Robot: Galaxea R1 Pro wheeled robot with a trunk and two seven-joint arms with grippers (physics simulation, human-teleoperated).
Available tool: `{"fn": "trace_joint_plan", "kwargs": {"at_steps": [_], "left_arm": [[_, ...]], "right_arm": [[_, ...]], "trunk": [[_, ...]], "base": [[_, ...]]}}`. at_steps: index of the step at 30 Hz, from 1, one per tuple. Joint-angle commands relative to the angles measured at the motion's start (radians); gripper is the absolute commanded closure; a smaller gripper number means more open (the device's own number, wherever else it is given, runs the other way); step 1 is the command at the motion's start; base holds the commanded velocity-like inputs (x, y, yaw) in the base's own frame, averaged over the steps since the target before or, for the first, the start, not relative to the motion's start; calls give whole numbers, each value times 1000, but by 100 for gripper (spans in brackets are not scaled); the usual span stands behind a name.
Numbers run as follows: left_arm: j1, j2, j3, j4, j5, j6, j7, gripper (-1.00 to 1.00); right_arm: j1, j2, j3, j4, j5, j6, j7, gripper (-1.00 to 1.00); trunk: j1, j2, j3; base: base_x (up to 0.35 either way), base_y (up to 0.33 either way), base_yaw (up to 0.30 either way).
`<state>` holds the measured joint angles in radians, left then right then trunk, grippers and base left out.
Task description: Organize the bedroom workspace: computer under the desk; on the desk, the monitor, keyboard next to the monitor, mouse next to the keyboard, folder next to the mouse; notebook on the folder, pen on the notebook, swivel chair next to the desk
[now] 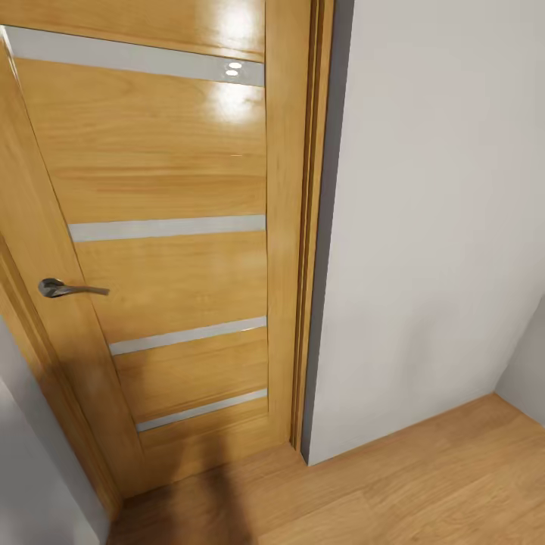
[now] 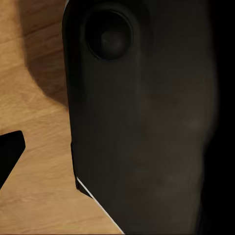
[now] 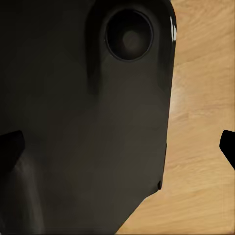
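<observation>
- Glossy honey-coloured wooden door (image 1: 166,250) with pale horizontal strips and a curved silver lever handle (image 1: 70,288); it looks shut and blocks the way ahead.
- Plain pale grey wall (image 1: 439,227) just beside its frame.
- Light wood plank floor (image 1: 393,492) below.
- Both wrist views: the robot's dark rounded body panel (image 2: 142,127) close over the floor.
- Left hand, right hand: only dark fingertip edges (image 3: 228,144) visible; cannot tell their opening.

You get uneven light on the wooden door (image 1: 174,250), with white glare near its top; a dark shadow pools on the floor (image 1: 424,484) below. Both wrist views go murky.
</observation>
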<state>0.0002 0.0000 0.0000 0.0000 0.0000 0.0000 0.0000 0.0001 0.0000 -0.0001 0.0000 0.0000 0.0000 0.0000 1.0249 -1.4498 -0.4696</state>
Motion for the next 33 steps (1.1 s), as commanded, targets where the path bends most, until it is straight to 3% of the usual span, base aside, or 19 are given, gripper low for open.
{"fn": "trace_joint_plan", "kwargs": {"at_steps": [1,4,9,20,29,30,33], "left_arm": [[0,0,0,0,0,0,0,-100],[-1,-17,-2,-17,-4,-4,4,-100],[-1,-39,-2,-21,-1,-5,5,-100],[-1,-41,-2,-23,2,-5,6,-100],[-1,-40,4,-23,6,-4,6,-100],[-1,-39,3,-23,7,-3,6,-100],[-2,-41,2,-25,8,-4,3,-100]], "right_arm": [[0,0,0,0,0,0,0,-100],[-17,15,-4,0,0,-7,-6,-100],[-32,12,-5,1,0,-10,-6,-100],[-34,4,-3,9,-1,-69,-6,-100],[-34,7,-5,22,-2,-119,-8,-100],[-34,6,-6,22,-2,-383,-8,-100],[-34,5,-10,19,-3,-455,-8,-100]], "trunk": [[0,0,0],[0,0,0],[-11,21,9],[-54,98,43],[-88,161,74],[-92,168,77],[-103,189,88]], "base": [[0,0,0],[0,0,0],[0,0,0],[0,0,2],[0,0,215],[0,0,275],[0,0,274]]}}
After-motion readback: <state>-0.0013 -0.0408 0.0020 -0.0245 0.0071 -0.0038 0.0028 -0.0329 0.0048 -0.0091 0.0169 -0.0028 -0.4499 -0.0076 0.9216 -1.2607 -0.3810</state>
